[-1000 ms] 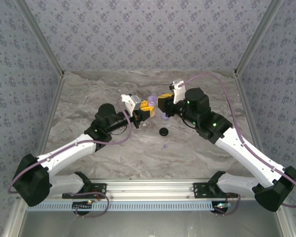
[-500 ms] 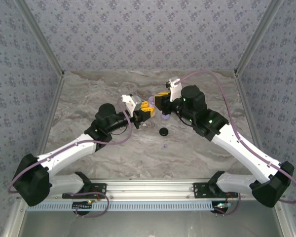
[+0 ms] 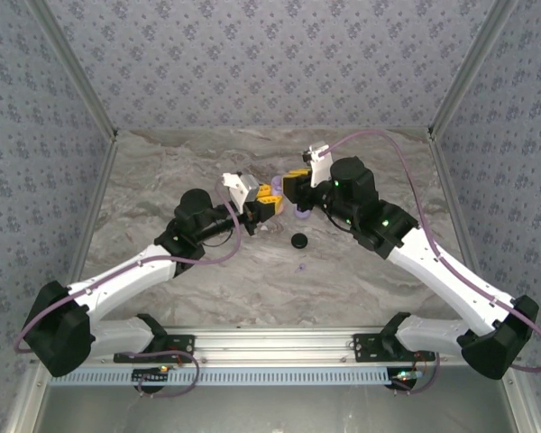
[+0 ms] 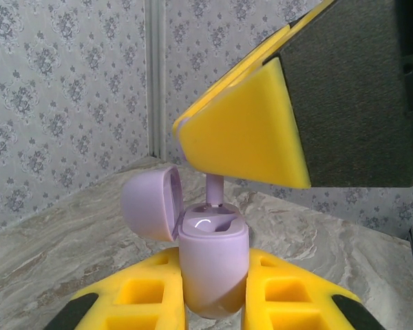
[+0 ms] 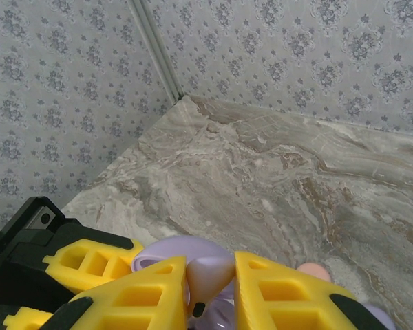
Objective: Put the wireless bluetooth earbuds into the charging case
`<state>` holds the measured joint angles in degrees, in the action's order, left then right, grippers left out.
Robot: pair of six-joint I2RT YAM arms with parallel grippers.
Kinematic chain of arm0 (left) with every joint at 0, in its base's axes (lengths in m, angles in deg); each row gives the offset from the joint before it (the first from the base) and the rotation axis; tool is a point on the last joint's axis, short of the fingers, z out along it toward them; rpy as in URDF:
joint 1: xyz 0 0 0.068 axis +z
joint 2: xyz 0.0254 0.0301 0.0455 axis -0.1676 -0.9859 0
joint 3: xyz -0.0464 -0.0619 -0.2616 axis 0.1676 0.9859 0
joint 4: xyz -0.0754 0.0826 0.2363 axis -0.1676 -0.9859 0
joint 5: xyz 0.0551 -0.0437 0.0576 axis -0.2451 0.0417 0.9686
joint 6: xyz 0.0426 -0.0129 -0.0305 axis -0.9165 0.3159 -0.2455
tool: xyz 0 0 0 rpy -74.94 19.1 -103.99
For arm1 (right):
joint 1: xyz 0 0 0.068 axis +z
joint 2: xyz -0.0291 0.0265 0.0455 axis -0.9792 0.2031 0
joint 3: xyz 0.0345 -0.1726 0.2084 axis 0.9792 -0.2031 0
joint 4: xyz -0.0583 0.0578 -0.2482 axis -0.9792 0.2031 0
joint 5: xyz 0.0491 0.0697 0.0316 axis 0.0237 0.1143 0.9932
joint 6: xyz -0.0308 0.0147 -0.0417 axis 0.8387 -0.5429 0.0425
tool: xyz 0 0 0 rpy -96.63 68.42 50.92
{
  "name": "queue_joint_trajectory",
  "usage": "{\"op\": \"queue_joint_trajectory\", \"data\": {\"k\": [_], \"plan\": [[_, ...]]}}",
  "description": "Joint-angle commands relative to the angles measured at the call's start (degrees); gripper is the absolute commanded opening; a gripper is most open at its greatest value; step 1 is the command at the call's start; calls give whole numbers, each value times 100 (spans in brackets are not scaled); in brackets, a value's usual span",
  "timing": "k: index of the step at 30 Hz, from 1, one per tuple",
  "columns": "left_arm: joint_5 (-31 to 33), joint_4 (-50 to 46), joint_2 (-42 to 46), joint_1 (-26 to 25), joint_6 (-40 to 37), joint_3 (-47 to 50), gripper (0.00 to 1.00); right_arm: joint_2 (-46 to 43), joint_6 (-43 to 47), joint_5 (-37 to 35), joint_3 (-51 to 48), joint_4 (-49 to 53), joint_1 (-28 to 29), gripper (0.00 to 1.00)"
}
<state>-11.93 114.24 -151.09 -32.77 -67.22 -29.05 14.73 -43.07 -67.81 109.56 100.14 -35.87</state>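
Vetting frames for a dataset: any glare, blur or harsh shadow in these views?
Left wrist: white glare spot inside the open lilac case, earbud stem above it crisp. Right wrist: table in focus, no glare. Top view: even light, faint shadows, no blur.

1. Table point(image 3: 252, 293): grey-brown marbled top. From my overhead camera it runs back to the walls.
2. Walls point(image 3: 270, 63): pale wallpaper with a repeating floral motif, on the three sides I can see.
3. Posts point(image 3: 72, 65): bare metal, one at each rear corner, coming down to the table's far edge.
4. Rail point(image 3: 270, 347): slotted aluminium, along the near edge.
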Motion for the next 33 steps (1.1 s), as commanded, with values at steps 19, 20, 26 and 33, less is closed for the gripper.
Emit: {"op": "queue_joint_trajectory", "data": {"k": [19,20,26,33], "plan": [[89,191,139,-25,-56,-123,2,-69,-132,64,-139,425,33,24],[108,199,138,-30,-55,-122,2,-60,-149,40,-125,471,27,24],[133,236,127,-26,-96,-107,2,171,-315,12,301,1043,15,24],[135,222,117,-27,-132,-117,2,309,-457,99,387,1157,21,24]]}}
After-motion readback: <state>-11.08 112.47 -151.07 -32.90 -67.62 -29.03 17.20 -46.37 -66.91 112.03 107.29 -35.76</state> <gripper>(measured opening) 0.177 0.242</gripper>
